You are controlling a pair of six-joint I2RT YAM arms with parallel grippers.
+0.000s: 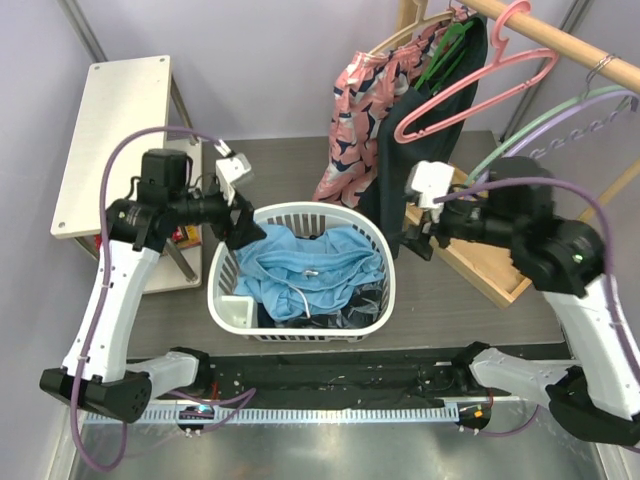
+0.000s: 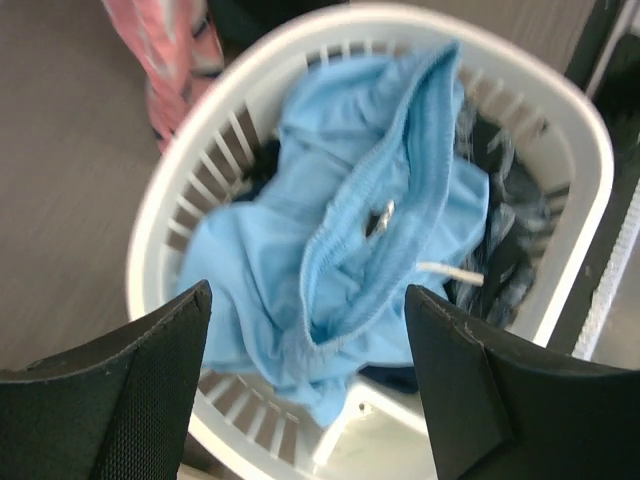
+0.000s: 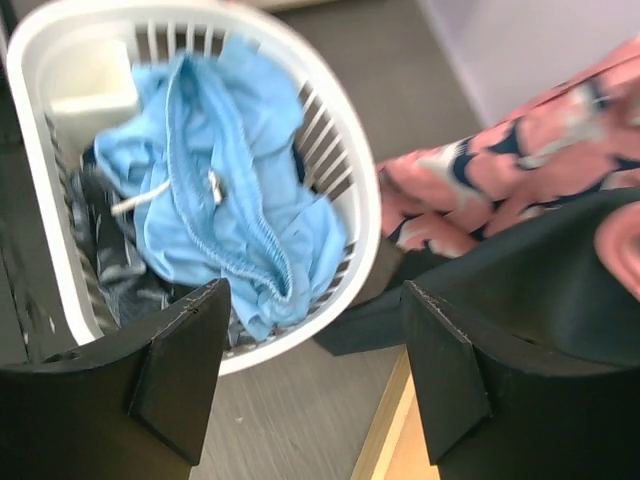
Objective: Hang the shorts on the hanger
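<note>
Quick look at the scene. The shorts (image 1: 310, 265) are in the white laundry basket (image 1: 300, 333), bunched up on top of some dark garments (image 1: 372, 300). They fill most of the basket from about 9 o'clock round to 3 o'clock. The waistband is up and the white drawstring (image 1: 301, 301) trails off toward 6 o'clock.

The hanger (image 1: 497, 35) isn't near them. It's hooked on the wooden rail (image 1: 560, 40) up at roughly 1 o'clock from the basket, well apart from it, and has nothing on it. Beside it on the rail, toward 9 o'clock, are a pink patterned garment (image 1: 350, 110) and a dark garment (image 1: 440, 150) on a green hanger (image 1: 450, 45). A pale green and lavender hanger (image 1: 560, 120) hangs on the 3 o'clock side.

The left gripper (image 2: 307, 298) is over the basket rim at about 10 o'clock. Its jaws are spread wide and released, with nothing between them. From its wrist cam you just see the shorts down below through the gap.

The right gripper (image 3: 315, 290) is off the basket's 3 o'clock side, near the hanging dark garment. It's spread wide too and gripping nothing, with basket and table (image 1: 450, 290) showing between its fingers.
</note>
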